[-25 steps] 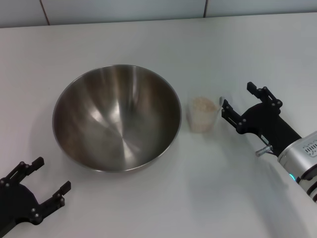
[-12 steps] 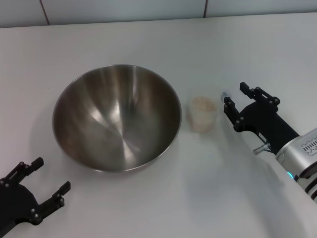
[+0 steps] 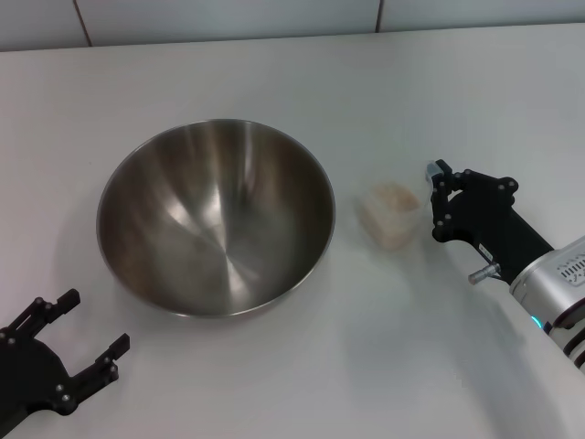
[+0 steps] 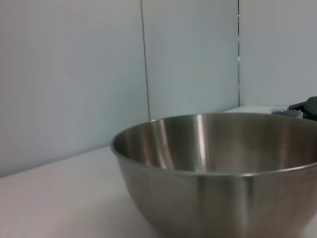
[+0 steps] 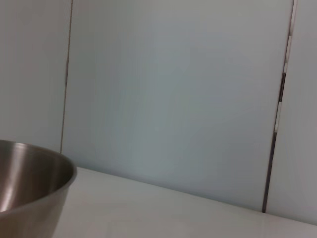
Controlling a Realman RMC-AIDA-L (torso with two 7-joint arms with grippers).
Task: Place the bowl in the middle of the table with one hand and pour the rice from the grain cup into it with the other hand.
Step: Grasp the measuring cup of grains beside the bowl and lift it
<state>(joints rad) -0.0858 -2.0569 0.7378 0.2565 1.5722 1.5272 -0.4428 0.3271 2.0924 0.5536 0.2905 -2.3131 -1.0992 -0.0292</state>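
The steel bowl [image 3: 216, 216] stands upright on the white table [image 3: 302, 384], left of centre in the head view. It also fills the left wrist view [image 4: 218, 168], and its rim shows in the right wrist view [image 5: 29, 183]. The clear grain cup [image 3: 391, 214] with rice [image 3: 390, 194] sits just right of the bowl and looks tilted. My right gripper [image 3: 436, 199] is closing right beside the cup, on its right side; the cup's handle is between the fingers. I cannot tell whether they touch. My left gripper [image 3: 96, 320] is open and empty at the front left.
A grey panelled wall [image 3: 228, 18] runs along the table's far edge. The table stretches bare behind the bowl and in front of the cup.
My right gripper has closed partway. The cup has gone from upright to tilted and shifted slightly right. The bowl and the left arm have not moved.
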